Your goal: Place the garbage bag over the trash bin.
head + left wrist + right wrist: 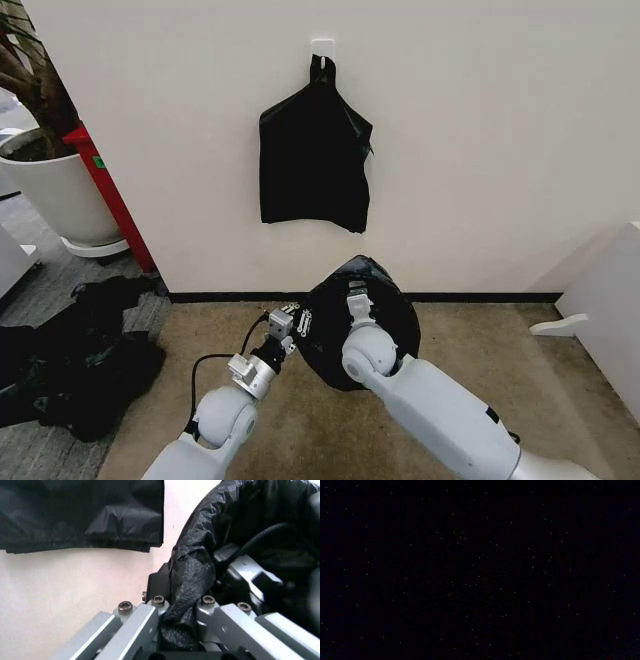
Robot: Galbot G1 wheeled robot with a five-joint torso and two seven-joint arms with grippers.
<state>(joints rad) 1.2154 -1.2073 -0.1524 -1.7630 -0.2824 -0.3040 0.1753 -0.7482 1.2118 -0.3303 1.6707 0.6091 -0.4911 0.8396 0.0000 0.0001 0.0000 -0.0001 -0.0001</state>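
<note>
The glossy black garbage bag (385,320) is held open above the tan carpet just in front of the wall. The trash bin is hidden. My left gripper (293,322) sits at the bag's left edge. In the left wrist view this gripper (181,632) is shut on a fold of the garbage bag (192,581), pinched between its metal fingers (135,624). My right arm reaches over the bag, and its wrist (357,302) dips into the top of the bag. The right wrist view is all dark.
A flat black bundle (312,160) hangs from a wall hook above the garbage bag, and also shows in the left wrist view (80,513). A matte black heap (70,370) lies on the floor at left. A white plant pot (55,195) and red panel (112,205) stand beyond. White furniture (605,300) is at right.
</note>
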